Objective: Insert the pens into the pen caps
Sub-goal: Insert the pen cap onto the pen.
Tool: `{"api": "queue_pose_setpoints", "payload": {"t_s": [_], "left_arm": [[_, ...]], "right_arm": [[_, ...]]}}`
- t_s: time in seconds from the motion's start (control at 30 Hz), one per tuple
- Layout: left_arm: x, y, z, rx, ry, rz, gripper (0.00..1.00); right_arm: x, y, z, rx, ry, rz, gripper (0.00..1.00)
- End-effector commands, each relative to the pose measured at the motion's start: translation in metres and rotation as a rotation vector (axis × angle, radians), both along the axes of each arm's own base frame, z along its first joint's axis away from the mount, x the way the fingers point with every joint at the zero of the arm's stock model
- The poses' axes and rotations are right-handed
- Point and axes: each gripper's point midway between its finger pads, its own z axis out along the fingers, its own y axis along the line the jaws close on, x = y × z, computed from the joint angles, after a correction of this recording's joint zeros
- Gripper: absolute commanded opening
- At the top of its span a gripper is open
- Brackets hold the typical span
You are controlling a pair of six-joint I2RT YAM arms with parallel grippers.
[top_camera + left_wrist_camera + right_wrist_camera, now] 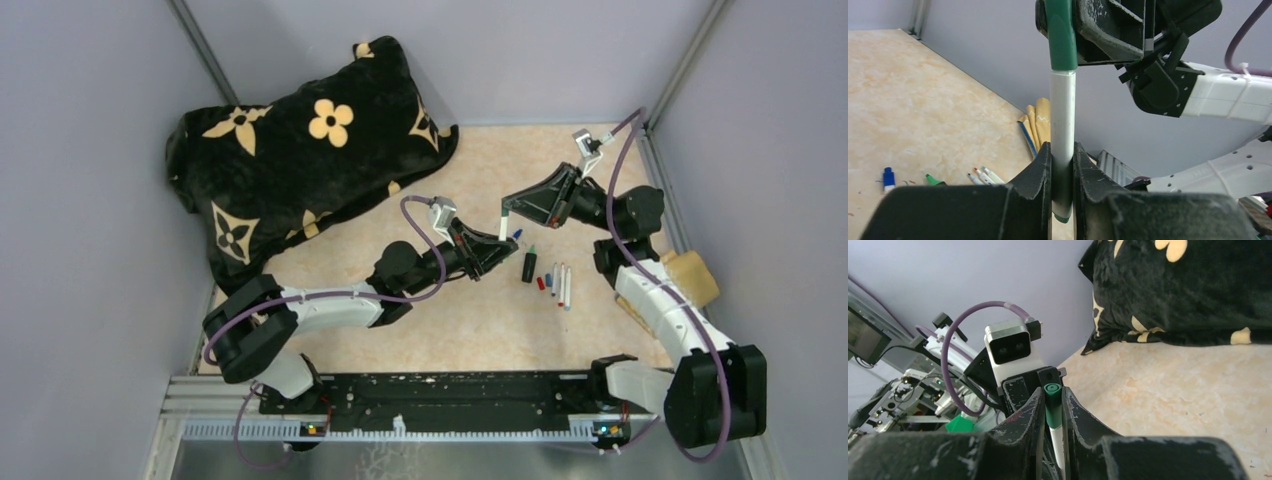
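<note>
Mid-air over table (470,330) | left jaws: pen (1063,115) | right jaws: green cap (1062,40)

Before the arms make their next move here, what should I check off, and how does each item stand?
1. Hold of the left gripper on the white pen: ok, shut on it.
2. Hold of the right gripper on the green cap: ok, shut on it.
3. Cap and pen in one straight line: ok.
4. Cap pushed fully home: cannot tell; its rim meets the barrel and no tip shows.
5. The other pens lie on the table, apart from both grippers: ok.
</note>
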Motion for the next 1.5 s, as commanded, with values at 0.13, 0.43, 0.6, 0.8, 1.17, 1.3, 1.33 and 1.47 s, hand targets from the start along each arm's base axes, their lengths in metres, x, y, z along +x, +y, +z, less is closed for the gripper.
{"api": "queue_pose_setpoints", "payload": {"t_s": [0.13,0.43,0.6,0.8,1.17,1.3,1.33,1.47], "left_arm": [[0.015,0.003,0.014,-0.009,-0.060,0.082,0.00],[0.019,-0.002,0.003,0.022,-0.049,0.086,0.00],[0.013,-0.002,-0.006,0.040,-0.057,0.061,0.00],[0.001,0.005,-0.007,0.058,-0.112,0.025,0.00],[-0.041,0.010,-0.003,0.086,-0.212,-0.156,0.00],[-0.045,0.010,-0.006,0.097,-0.211,-0.177,0.00],[-0.045,0.010,-0.007,0.101,-0.210,-0.180,0.00],[-0.044,0.007,-0.007,0.107,-0.203,-0.185,0.00]], "right_arm": [[-0.008,0.001,0.002,-0.121,-0.077,0.045,0.17],[-0.007,-0.001,-0.001,-0.180,-0.105,0.034,0.30],[-0.011,-0.004,0.007,-0.208,-0.143,0.040,0.45],[-0.022,-0.014,0.006,-0.304,-0.259,0.062,0.69],[-0.027,-0.019,0.018,-0.343,-0.336,0.104,0.79],[-0.033,-0.013,0.017,-0.309,-0.283,0.152,0.74],[-0.036,-0.011,0.017,-0.306,-0.278,0.166,0.73],[-0.041,-0.006,0.015,-0.299,-0.256,0.202,0.61]]}}
